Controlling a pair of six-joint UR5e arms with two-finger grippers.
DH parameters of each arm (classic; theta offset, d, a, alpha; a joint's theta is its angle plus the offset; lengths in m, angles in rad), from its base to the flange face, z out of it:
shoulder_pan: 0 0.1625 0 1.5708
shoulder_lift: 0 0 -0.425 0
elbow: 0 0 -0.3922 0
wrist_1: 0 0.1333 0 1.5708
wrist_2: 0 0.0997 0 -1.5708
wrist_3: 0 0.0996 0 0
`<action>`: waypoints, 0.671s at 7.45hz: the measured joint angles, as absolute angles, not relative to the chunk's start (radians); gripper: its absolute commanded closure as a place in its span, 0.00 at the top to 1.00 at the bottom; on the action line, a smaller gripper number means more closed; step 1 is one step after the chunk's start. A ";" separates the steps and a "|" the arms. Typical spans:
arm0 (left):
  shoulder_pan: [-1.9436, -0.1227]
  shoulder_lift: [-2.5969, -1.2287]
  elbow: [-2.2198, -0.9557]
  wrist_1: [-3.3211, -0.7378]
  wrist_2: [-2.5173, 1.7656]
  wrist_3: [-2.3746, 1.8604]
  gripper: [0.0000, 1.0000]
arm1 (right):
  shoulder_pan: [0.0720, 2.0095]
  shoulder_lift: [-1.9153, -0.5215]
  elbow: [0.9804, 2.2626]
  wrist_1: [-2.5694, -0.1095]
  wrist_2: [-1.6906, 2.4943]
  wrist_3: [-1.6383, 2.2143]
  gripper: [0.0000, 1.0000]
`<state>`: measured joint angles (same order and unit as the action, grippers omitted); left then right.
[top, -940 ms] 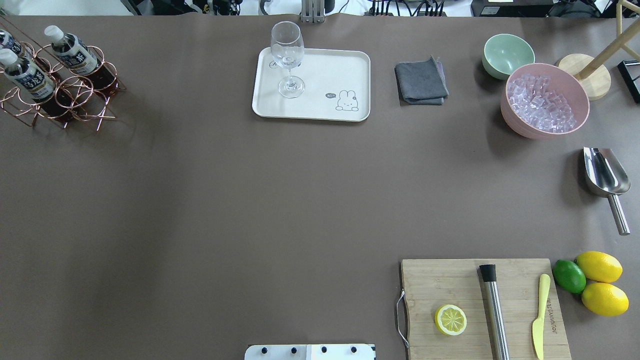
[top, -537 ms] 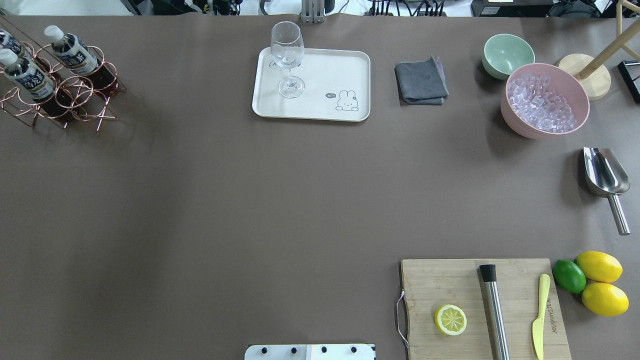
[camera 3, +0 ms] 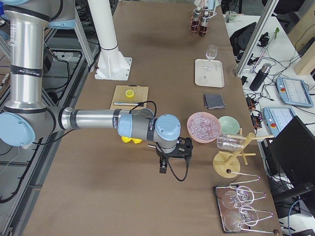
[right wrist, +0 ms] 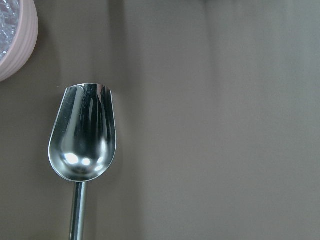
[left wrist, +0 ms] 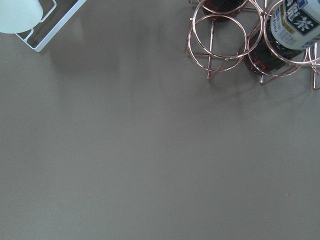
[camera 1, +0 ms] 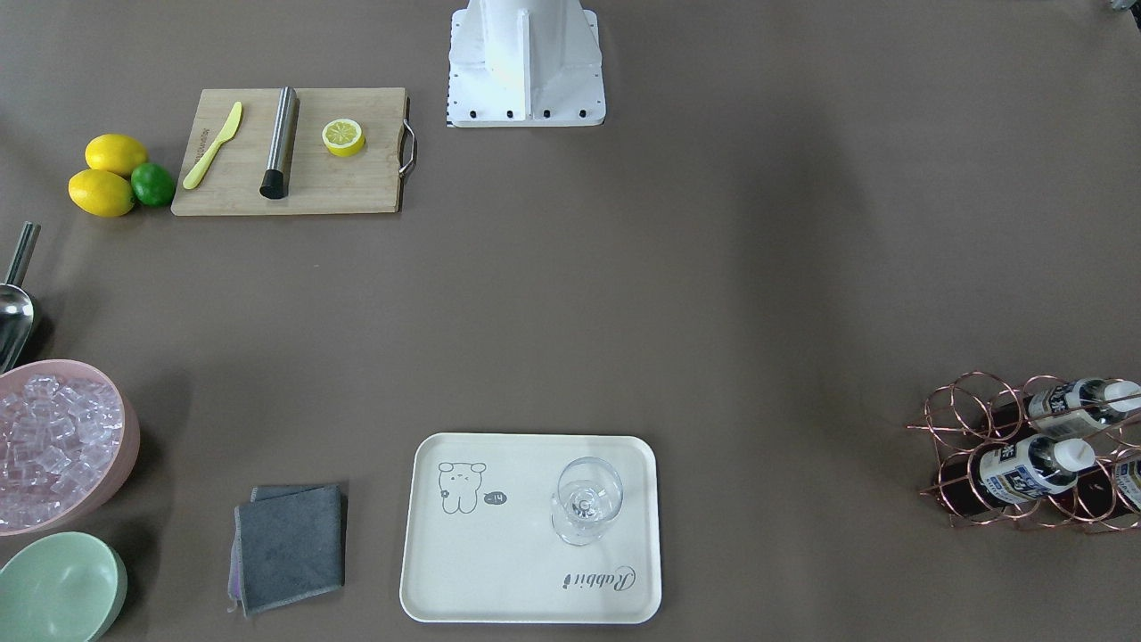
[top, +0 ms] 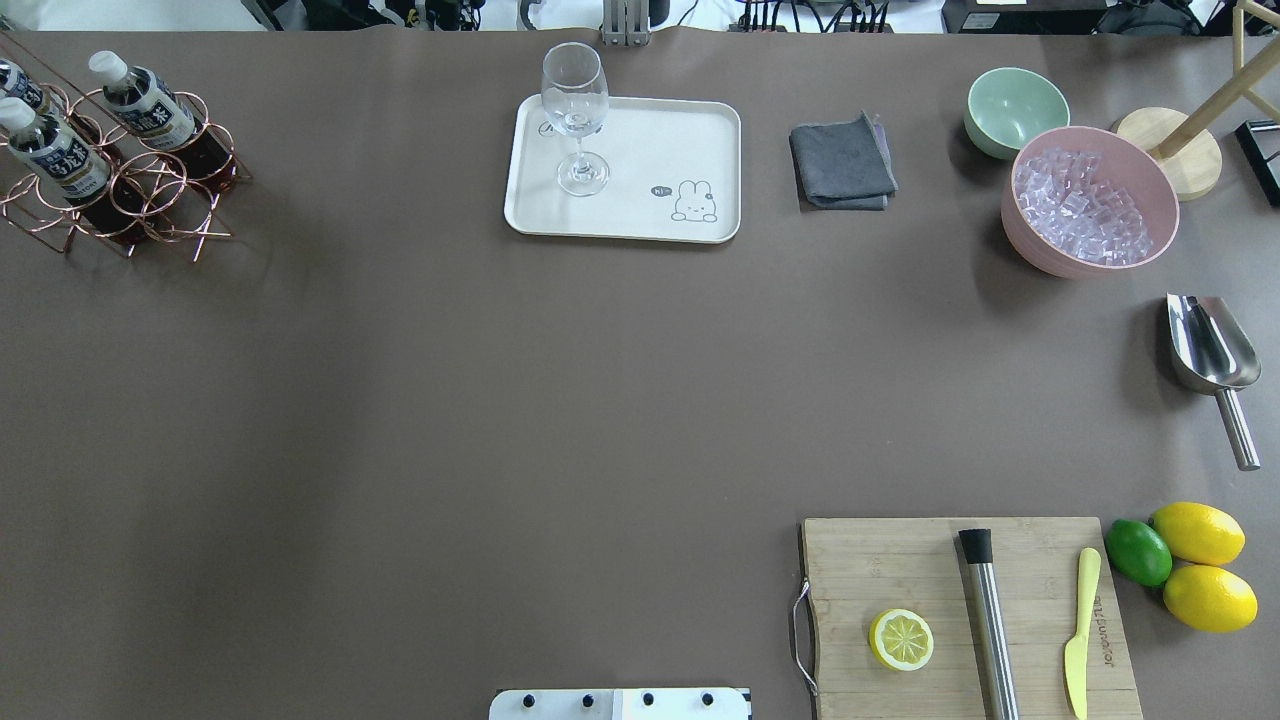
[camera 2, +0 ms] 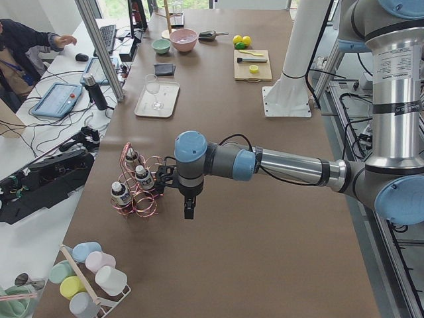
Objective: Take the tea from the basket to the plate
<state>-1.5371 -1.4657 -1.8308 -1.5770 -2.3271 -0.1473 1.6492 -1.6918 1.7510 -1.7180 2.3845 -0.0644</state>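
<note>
Three tea bottles with white caps stand in the copper wire basket (top: pixel 150 205) at the table's far left; one is at the basket's right side (top: pixel 150 108). The basket also shows in the front-facing view (camera 1: pixel 967 428) and the left wrist view (left wrist: pixel 225 35), with tea bottles (left wrist: pixel 299 20). The cream plate (top: pixel 650 140) lies at far centre with a wine glass (top: pixel 577 110) on it. My left gripper (camera 2: pixel 189 211) hangs above the table beside the basket. My right gripper (camera 3: pixel 163 167) hangs near the pink bowl. I cannot tell whether either is open or shut.
A grey cloth (top: pixel 842 165), mint bowl (top: pixel 1015 105), pink bowl of ice (top: pixel 1090 200) and steel scoop (top: pixel 1205 345) lie at the right. A cutting board (top: pixel 900 570) with a lemon half, steel muddler and yellow knife sits at the near right, beside whole citrus fruits (top: pixel 1200 565).
</note>
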 measured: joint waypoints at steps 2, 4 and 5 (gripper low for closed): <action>-1.536 -1.465 -1.829 -1.577 -2.328 -0.147 0.98 | 1.650 -1.690 1.754 -1.718 2.384 -0.064 1.00; -1.536 -1.465 -1.829 -1.577 -2.330 -0.147 0.98 | 1.651 -1.689 1.765 -1.718 2.384 -0.064 1.00; -1.536 -1.465 -1.831 -1.577 -2.330 -0.147 0.98 | 1.651 -1.686 1.771 -1.718 2.384 -0.064 1.00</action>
<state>-1.5356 -1.4650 -1.8306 -1.5769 -2.3304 -0.1473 1.6511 -1.6863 1.7705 -1.7179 2.3840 -0.0637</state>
